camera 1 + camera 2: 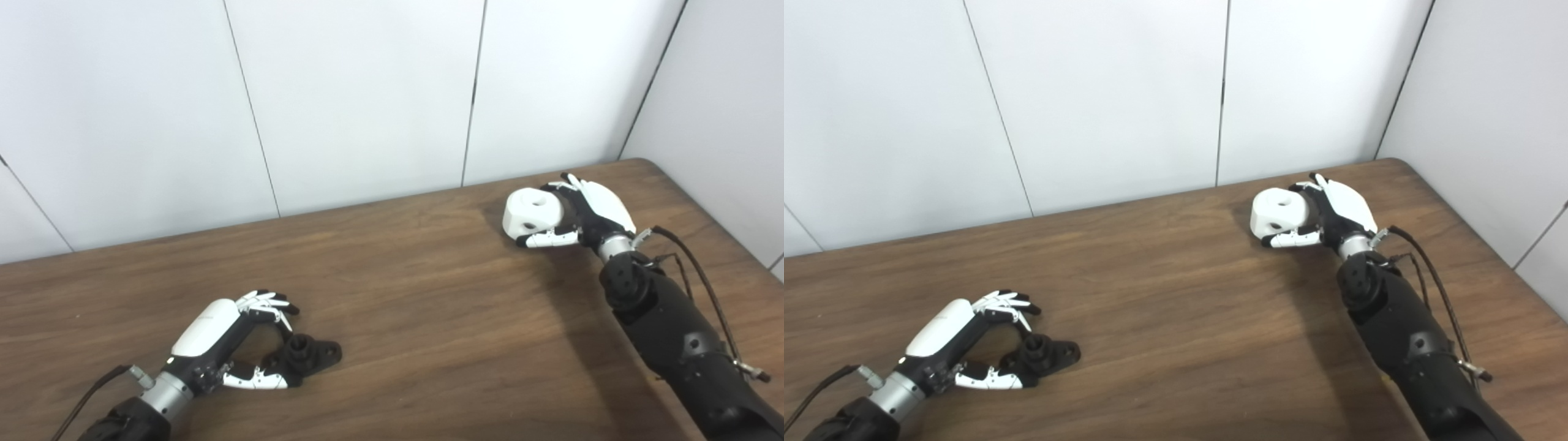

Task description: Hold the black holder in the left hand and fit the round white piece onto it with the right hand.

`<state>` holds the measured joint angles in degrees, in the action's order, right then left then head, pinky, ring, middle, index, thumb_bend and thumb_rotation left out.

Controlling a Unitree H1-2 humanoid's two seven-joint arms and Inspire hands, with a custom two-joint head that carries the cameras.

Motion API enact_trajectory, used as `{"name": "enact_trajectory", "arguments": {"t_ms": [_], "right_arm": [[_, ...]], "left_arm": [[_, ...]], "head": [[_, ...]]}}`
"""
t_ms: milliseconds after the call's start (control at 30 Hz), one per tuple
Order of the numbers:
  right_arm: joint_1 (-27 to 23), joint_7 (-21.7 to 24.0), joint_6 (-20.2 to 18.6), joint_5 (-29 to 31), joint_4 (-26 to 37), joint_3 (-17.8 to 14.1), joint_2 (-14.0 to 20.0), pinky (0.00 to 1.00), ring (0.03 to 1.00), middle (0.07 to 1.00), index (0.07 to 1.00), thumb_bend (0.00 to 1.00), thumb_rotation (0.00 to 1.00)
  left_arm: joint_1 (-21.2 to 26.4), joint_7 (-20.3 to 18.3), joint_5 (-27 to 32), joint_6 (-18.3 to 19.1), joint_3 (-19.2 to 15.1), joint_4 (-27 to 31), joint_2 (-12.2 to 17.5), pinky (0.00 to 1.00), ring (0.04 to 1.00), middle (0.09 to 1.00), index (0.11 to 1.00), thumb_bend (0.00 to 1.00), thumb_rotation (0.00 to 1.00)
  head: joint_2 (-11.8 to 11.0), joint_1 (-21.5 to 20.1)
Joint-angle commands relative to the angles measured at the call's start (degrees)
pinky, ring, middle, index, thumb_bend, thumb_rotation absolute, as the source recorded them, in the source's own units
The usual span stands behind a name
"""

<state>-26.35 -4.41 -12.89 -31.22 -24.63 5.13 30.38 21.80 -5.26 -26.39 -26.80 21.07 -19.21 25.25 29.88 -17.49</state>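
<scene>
Left eye view first: down at about 7 o'clock in the picture we see our left hand [229, 343] low over the brown table [416, 318]. Its arm comes in from the bottom left corner. The fingers [269, 303] curl over the top and the thumb reaches along the bottom, and the black holder [306, 355] sits on the table right at their tips. The thumb tip looks like it touches the near side of the holder. We cannot tell if the hand has really grabbed it or is just resting around it. The holder lies flat, with a small round post sticking up from it and a hole at its right end.

Farther back, at about 2 o'clock, we see our right hand [588, 214] near the far right corner of the table. Its black arm comes up from the bottom right corner. This hand is wrapped around the round white piece [531, 214], thumb below and fingers behind. The white piece has a hole on top and one on its side. The two hands are well apart.

Behind the table stands a white wall [367, 92] made of panels
</scene>
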Motion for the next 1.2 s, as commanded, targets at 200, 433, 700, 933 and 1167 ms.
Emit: {"name": "enact_trajectory", "arguments": {"t_ms": [200,433,700,933,1167], "right_arm": [[-3.4,0.3,-0.4,-1.5,0.8,1.0,1.7,1.0,1.0,0.963,0.763,0.86,0.5],[-4.2,-0.1,-0.3,-2.6,-0.1,2.3,1.6,1.0,1.0,0.945,0.742,0.83,0.52],[-5.7,-1.9,1.1,-2.7,-3.3,3.2,0.3,1.0,1.0,0.917,0.643,0.74,0.54],[-6.8,-4.3,3.3,-1.8,-6.4,3.4,-0.8,1.0,1.0,0.857,0.54,0.57,0.42],[-6.8,-4.2,3.7,-0.9,-6.0,3.1,-1.2,1.0,1.0,0.852,0.545,0.55,0.39]], "left_arm": [[0.5,0.1,0.3,-0.1,-1.4,2.2,1.6,0.94,0.882,0.777,0.481,0.52,0.05],[-0.3,-1.1,0.4,-0.1,-2.7,3.7,1.4,0.95,0.89,0.777,0.481,0.52,0.05],[-1.5,-2.0,0.2,0.1,-4.5,5.1,1.3,0.95,0.887,0.778,0.481,0.52,0.05],[-2.3,-2.8,0.1,0.5,-6.0,6.0,1.1,0.95,0.892,0.779,0.481,0.52,0.05],[-2.6,-2.8,-0.4,0.2,-6.5,5.9,0.8,0.93,0.886,0.776,0.481,0.52,0.04]], "head": [[0.5,0.4],[0.7,0.8],[0.8,0.5],[0.7,0.7],[0.6,0.6]]}}
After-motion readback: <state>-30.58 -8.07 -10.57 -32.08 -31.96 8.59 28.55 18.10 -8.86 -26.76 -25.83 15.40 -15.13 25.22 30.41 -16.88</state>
